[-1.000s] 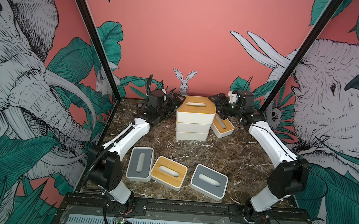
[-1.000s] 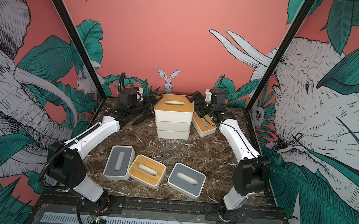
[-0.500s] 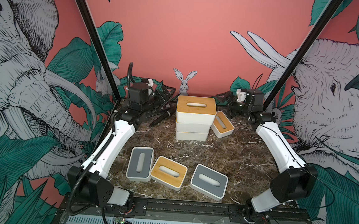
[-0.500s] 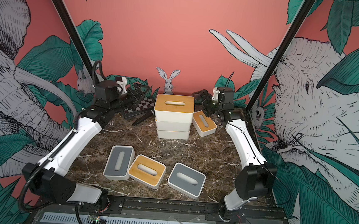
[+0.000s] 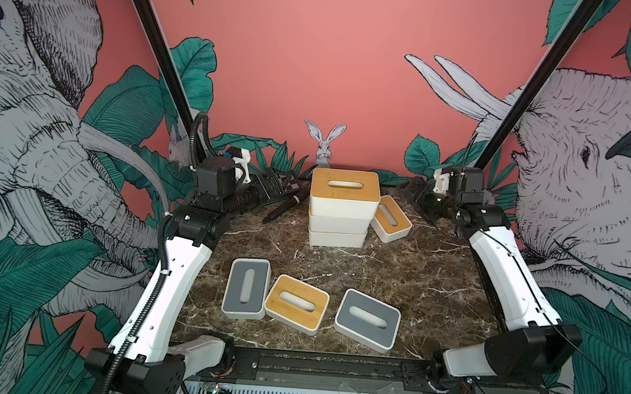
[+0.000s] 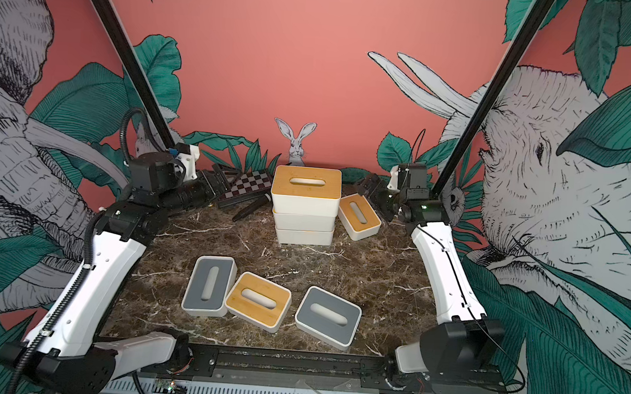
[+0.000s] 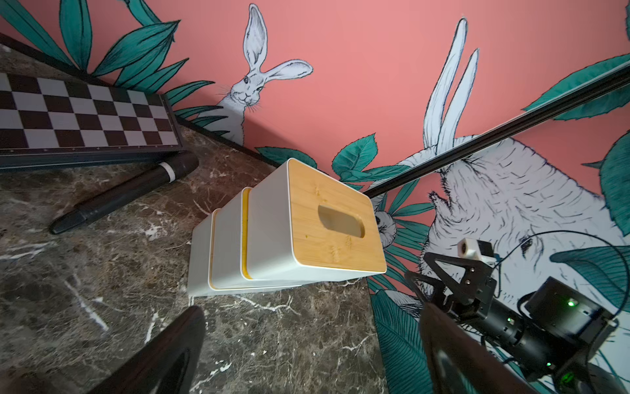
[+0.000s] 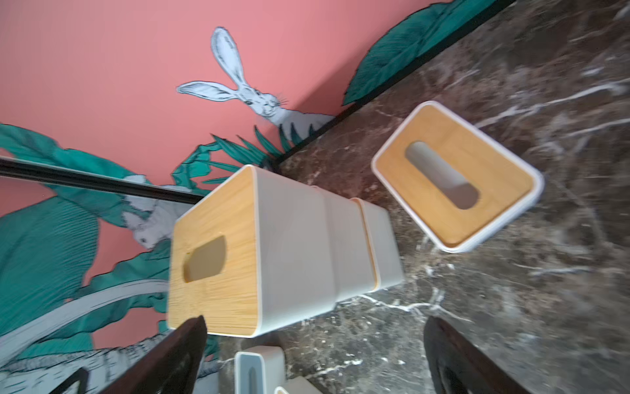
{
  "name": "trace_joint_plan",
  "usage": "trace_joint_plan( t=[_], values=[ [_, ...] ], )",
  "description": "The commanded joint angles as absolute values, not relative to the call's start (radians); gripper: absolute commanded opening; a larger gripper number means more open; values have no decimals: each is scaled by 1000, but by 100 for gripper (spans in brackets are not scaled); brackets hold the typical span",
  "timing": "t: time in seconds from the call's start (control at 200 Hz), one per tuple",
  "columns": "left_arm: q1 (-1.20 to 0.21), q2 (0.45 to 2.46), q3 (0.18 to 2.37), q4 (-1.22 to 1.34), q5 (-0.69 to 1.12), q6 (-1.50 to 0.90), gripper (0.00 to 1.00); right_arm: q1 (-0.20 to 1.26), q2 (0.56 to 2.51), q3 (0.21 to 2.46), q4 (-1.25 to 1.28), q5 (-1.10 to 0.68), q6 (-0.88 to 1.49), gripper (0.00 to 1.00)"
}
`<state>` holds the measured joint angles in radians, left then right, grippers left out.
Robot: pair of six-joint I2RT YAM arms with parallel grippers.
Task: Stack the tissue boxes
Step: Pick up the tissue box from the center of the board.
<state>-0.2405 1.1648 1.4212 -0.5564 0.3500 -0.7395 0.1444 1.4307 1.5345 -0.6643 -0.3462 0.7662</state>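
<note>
Three-box stack (image 5: 339,211): we've got it at the back middle of the bench (image 5: 415,273), with a bamboo lid on top and the slot facing up. Its long axis runs side to side along the back wall.
Stack's makeup: all three are white-walled and lined up the same way, and yellow lid edges peek out between them in the left wrist view.
Small bamboo box (image 5: 391,219): it sits on the bench just right of the stack, slot up, with its long axis slanting from back to front. The right wrist view shows a gap between the two.
Left grey box (image 5: 245,294): front row, slot up, long axis running front to back.
Front bamboo box (image 5: 296,308): just beside that grey one and skewed, its long axis on a diagonal. Whether they touch, we can't call.
Right grey box (image 5: 367,325): apart from its bamboo neighbour, long axis mostly side to side, a little skewed.
Left hand (image 7: 312,308): spread wide and empty at the back left, aimed toward the stack.
Right hand (image 8: 315,320): spread wide too with nothing in it, at the back right, facing the stack and the small box.
Microphone: lying on a diagonal between the left hand and the stack.
Chessboard case (image 6: 250,189): back left, behind the microphone.
</note>
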Motion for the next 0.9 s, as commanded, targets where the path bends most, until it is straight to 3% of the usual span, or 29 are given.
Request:
trace_joint_plan(
  t=[0.0,0.22,0.46,0.555,0.75,0.895],
  values=[
    [-233,1127,1377,-630,331,-683,100,94,1453,1498,-816,-226,607,99],
    [-233,1113,1323,-614,352,-695,100,62,1621,1574,-934,-100,446,99],
    [-233,1085,1243,-547,360,-747,100,62,1696,1480,-753,-294,720,99],
    [-233,1081,1231,-541,369,-752,99,79,1704,1473,-732,-292,767,99],
    [-234,1053,1251,-652,374,-670,100,84,1495,1304,-756,-340,707,99],
    [-233,1036,1221,-735,358,-611,99,109,1315,1174,-933,-373,634,99]
  ],
)
